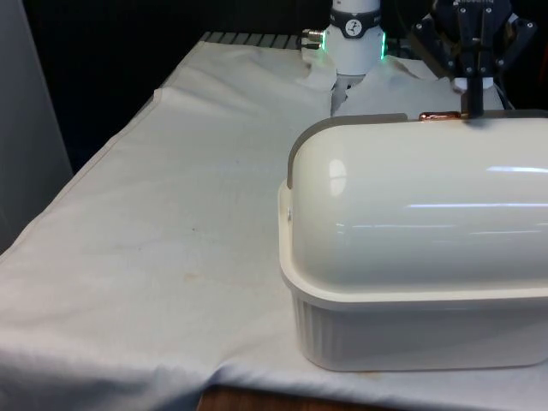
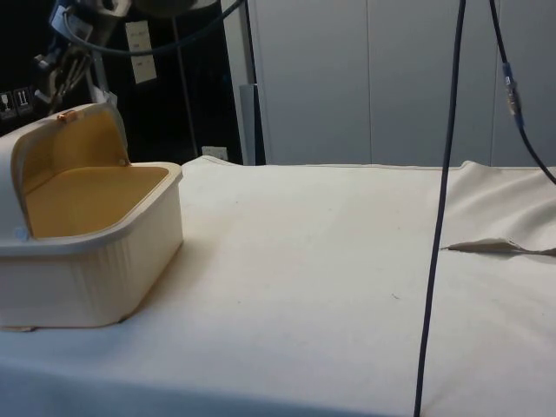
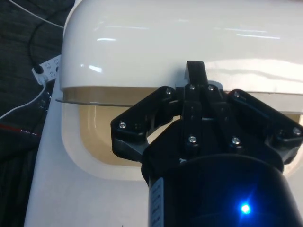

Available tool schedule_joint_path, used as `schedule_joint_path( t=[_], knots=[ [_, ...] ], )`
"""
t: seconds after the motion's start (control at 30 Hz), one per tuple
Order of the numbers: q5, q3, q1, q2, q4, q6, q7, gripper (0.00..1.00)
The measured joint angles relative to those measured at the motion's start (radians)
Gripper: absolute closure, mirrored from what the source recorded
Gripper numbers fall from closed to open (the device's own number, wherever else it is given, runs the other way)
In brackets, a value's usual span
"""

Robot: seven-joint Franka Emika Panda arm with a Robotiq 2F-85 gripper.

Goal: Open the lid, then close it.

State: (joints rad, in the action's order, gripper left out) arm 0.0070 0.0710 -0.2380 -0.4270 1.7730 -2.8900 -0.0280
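Observation:
A cream bread box (image 1: 411,334) stands at the front view's right, its back to that camera. Its rounded roll lid (image 1: 411,197) is pushed up and back, so the side view shows the box (image 2: 104,269) open, with a tan inside beneath the raised lid (image 2: 35,143). A small copper handle (image 1: 438,116) sits on the lid's upper edge. My black gripper (image 1: 472,107) comes down right beside that handle, fingers together, touching the lid's edge. In the wrist view the gripper (image 3: 195,71) is shut against the lid's (image 3: 165,42) rim, above the open box.
White cloth (image 1: 171,240) covers the table to the front view's left of the box. In the side view a black cable (image 2: 443,217) hangs down in front, and a fold of the cloth (image 2: 495,248) lies far from the box.

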Motion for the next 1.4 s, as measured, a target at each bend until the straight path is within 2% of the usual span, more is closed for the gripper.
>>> schedule_joint_path(
  t=[0.47,0.77,1.4],
  knots=[
    [0.0,0.016,0.005,-0.001,0.009,0.0,-0.006,1.0],
    [0.0,0.016,0.005,0.0,0.012,0.0,-0.006,1.0],
    [-0.001,0.016,0.0,0.065,0.112,0.007,-0.006,1.0]
  ],
)
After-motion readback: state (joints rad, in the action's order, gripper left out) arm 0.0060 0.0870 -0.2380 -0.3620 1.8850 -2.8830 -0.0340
